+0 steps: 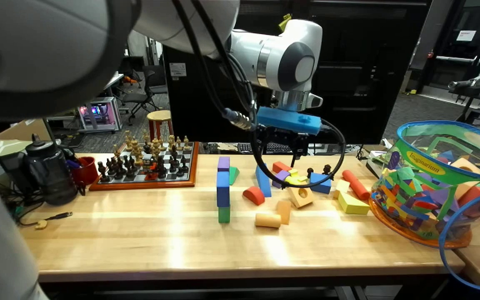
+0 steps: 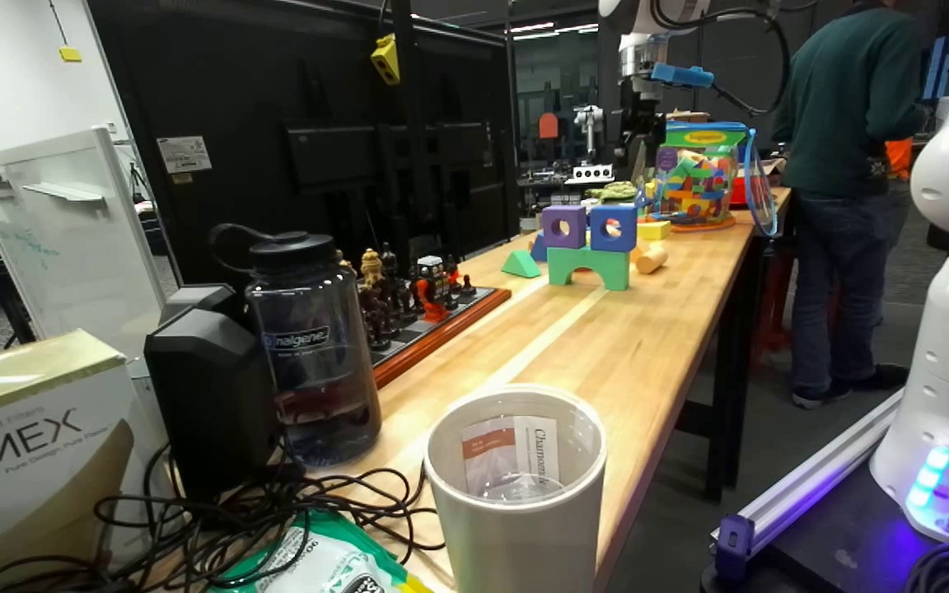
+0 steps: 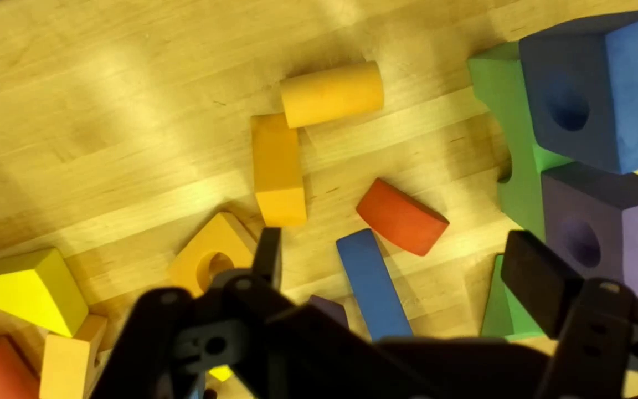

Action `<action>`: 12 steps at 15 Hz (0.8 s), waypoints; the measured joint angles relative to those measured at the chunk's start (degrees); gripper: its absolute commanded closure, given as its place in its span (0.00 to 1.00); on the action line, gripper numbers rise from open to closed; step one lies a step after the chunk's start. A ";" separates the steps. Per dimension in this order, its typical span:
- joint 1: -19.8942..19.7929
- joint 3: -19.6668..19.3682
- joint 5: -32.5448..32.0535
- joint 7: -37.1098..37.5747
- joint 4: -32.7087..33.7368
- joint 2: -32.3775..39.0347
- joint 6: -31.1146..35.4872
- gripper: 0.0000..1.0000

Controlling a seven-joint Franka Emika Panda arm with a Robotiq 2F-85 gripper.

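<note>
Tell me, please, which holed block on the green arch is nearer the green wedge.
The purple holed block sits nearer the green wedge; the blue holed block occupies the green arch's far end.

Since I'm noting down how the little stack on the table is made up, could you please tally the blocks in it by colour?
Green: 1, the green arch at the bottom
Blue: 1, the blue block with a round hole, on top
Purple: 1, the purple block with a round hole, also on top
Total: 3
</note>
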 measured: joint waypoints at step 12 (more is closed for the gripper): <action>-2.72 0.34 2.27 -2.66 7.59 11.13 -1.26 0.00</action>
